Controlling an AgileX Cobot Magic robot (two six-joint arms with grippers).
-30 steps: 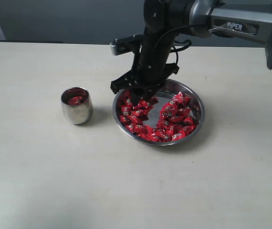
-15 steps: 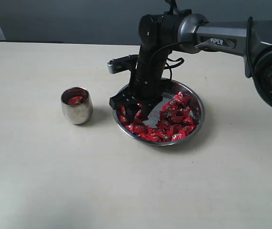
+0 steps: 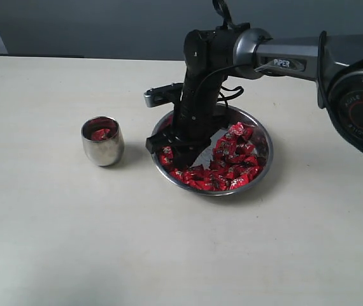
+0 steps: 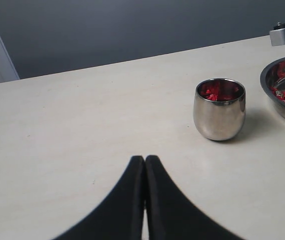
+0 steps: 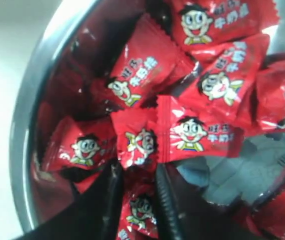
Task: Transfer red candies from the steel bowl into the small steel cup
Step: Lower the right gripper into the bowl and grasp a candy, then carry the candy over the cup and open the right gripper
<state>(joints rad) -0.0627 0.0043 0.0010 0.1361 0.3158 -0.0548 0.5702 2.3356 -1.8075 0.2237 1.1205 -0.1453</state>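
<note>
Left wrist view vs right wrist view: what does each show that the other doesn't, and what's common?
Left wrist only: the small rounded steel cup, red wrappers inside, on the pale table; the black left gripper, shut. Right wrist only: the black right gripper down among the shiny red-wrapped candies, one between its fingers, pinched or not I cannot tell; cartoon faces on wrappers. Both: the wide shallow steel bowl holding those candies.

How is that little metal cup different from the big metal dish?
The small steel cup is narrow and barrel-shaped; the steel bowl is wide and shallow. The bowl holds many red candies, the cup few. Both are shiny steel.
</note>
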